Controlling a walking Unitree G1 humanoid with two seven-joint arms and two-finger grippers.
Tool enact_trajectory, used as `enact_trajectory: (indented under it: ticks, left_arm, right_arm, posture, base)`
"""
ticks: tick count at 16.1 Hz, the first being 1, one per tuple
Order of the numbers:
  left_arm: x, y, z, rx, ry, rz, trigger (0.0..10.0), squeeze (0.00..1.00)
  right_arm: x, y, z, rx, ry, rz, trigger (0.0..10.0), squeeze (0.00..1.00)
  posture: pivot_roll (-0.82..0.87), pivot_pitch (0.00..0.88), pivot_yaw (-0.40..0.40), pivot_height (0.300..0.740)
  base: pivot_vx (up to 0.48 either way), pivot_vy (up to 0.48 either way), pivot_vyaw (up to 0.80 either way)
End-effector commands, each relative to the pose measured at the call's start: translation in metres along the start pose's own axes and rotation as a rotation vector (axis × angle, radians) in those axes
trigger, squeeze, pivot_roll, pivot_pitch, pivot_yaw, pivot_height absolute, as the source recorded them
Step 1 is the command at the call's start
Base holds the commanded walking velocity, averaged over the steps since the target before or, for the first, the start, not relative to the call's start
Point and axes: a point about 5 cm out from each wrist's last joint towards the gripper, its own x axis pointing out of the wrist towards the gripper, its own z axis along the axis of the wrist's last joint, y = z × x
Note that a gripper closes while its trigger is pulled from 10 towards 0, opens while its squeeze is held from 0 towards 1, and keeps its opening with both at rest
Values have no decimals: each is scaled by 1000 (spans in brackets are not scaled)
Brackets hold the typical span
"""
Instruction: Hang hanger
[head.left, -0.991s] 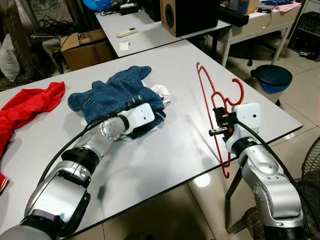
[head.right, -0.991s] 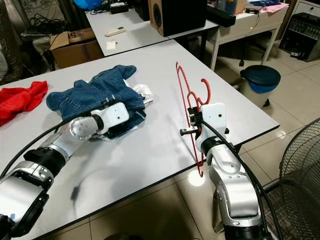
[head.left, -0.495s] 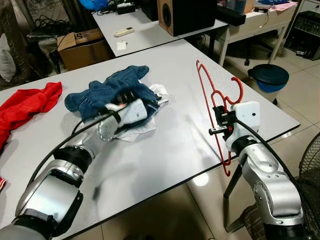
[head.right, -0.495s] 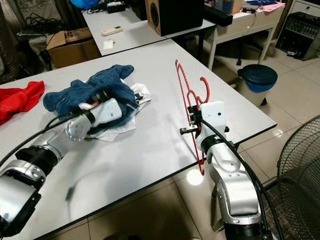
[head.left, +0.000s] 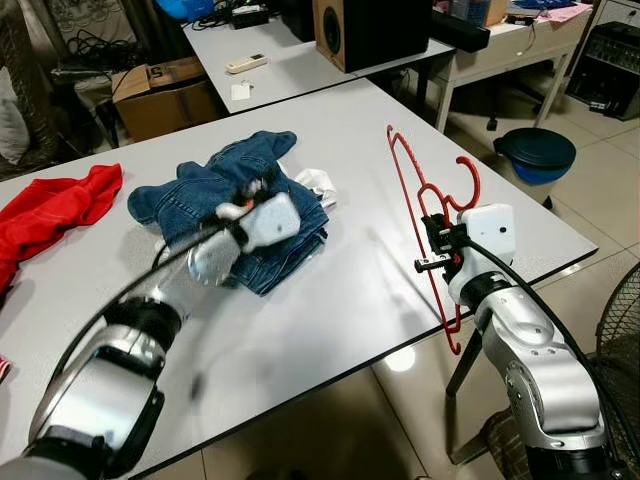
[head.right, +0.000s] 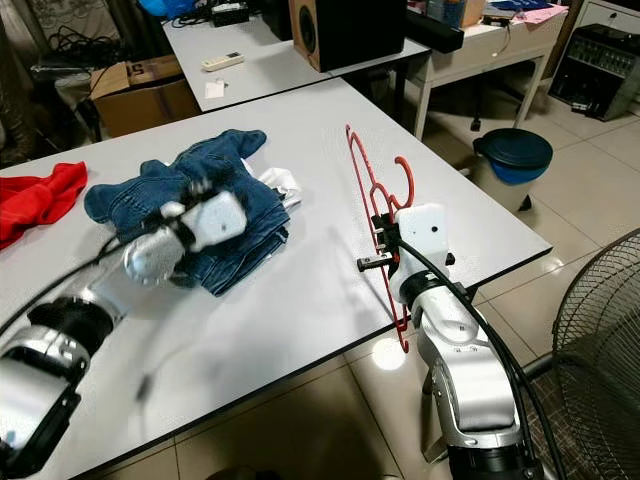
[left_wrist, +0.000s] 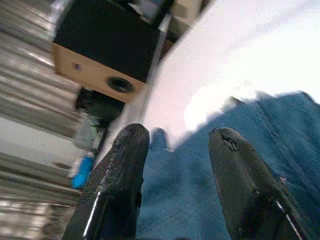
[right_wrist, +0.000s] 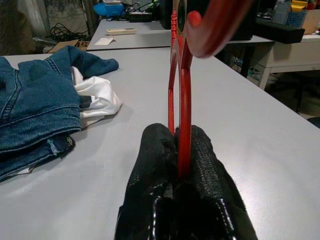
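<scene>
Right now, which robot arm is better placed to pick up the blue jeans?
The left. Its gripper hangs over the blue jeans with jaws open and empty. The right gripper is busy: its jaws are shut on the red hanger, held upright over the table's right edge.

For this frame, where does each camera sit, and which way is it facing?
Head, both eyes: looks forward and down at the grey table, both silver arms in view.
Left wrist: looks along its open fingers onto the denim garment.
Right wrist: looks along its fingers, clamped on the red hanger.
Shared: both wrist views show the denim.
</scene>
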Motion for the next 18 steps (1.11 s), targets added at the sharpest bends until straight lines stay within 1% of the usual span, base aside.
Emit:
enact_trajectory:
  ticks: [1, 2, 3, 4, 5, 6, 7, 8, 9, 10, 12, 14, 15, 16, 18]
  left_arm:
    - [-3, -1, -5, -45, 9, -24, 10000, 0]
    - [-3, -7, -5, -131, 11, -67, 10000, 0]
    - [-3, -15, -5, -251, 15, -116, 10000, 0]
    - [-4, -28, -4, -346, 21, -197, 10000, 1000]
    - [-4, -35, -6, -365, 45, -229, 10000, 1000]
    - [-2, -38, -8, -361, 87, -229, 10000, 1000]
    - [-1, -39, -10, -399, 121, -225, 10000, 1000]
    - [-1, -42, -13, -392, 155, -244, 10000, 1000]
    - [-1, -43, -15, -377, 185, -264, 10000, 0]
    - [-1, -42, -17, -369, 202, -252, 10000, 0]
    - [-1, -34, -23, -324, 249, -199, 10000, 0]
    - [-2, -32, -25, -327, 266, -196, 9804, 0]
    - [-2, -33, -25, -342, 264, -203, 1961, 0]
    - [-2, -33, -24, -349, 261, -203, 0, 0]
    - [-2, -35, -24, -392, 257, -217, 0, 0]
  right_arm:
    - [-2, 3, 1, -4, -9, 15, 10000, 0]
    - [-2, 3, 1, -5, -8, 16, 10000, 0]
    - [-2, 3, 1, -6, -7, 17, 10000, 0]
    - [-2, 4, 1, -8, -6, 20, 10000, 0]
    - [-2, 4, 1, -10, -5, 22, 10000, 0]
    - [-2, 4, 1, -11, -4, 25, 10000, 0]
    - [-2, 4, 2, -12, -4, 28, 10000, 0]
    - [-2, 4, 2, -12, -2, 31, 10000, 0]
    - [-1, 4, 2, -14, -1, 35, 10000, 0]
    - [-1, 5, 2, -14, -1, 36, 10000, 0]
    - [-1, 5, 2, -15, -1, 39, 10000, 0]
    - [-2, 5, 1, -15, 2, 38, 10000, 0]
    - [-2, 5, 1, -15, 2, 37, 10000, 0]
    - [-2, 5, 1, -16, 2, 37, 10000, 0]
    - [-2, 4, 2, -16, 1, 37, 10000, 0]
  posture:
    - [-90, 0, 119, 740]
    - [-89, 0, 116, 740]
    - [-89, 0, 116, 740]
    - [-90, 0, 115, 740]
    - [-89, 0, 111, 740]
    - [-87, 0, 107, 740]
    - [-86, 0, 103, 740]
    - [-83, 0, 101, 740]
    - [-82, 0, 98, 740]
    - [-82, 0, 96, 740]
    - [-84, 0, 97, 740]
    - [-87, 0, 99, 740]
    - [-87, 0, 99, 740]
    - [-87, 0, 99, 740]
    - [-87, 0, 99, 740]
  base:
    - [0, 0, 0]
    - [0, 0, 0]
    - [0, 0, 0]
    - [0, 0, 0]
    - [0, 0, 0]
    - [0, 0, 0]
    - [0, 0, 0]
    - [0, 0, 0]
    - [0, 0, 0]
    - [0, 0, 0]
    - [0, 0, 0]
    - [0, 0, 0]
    - [0, 0, 0]
    - [0, 0, 0]
    - [0, 0, 0]
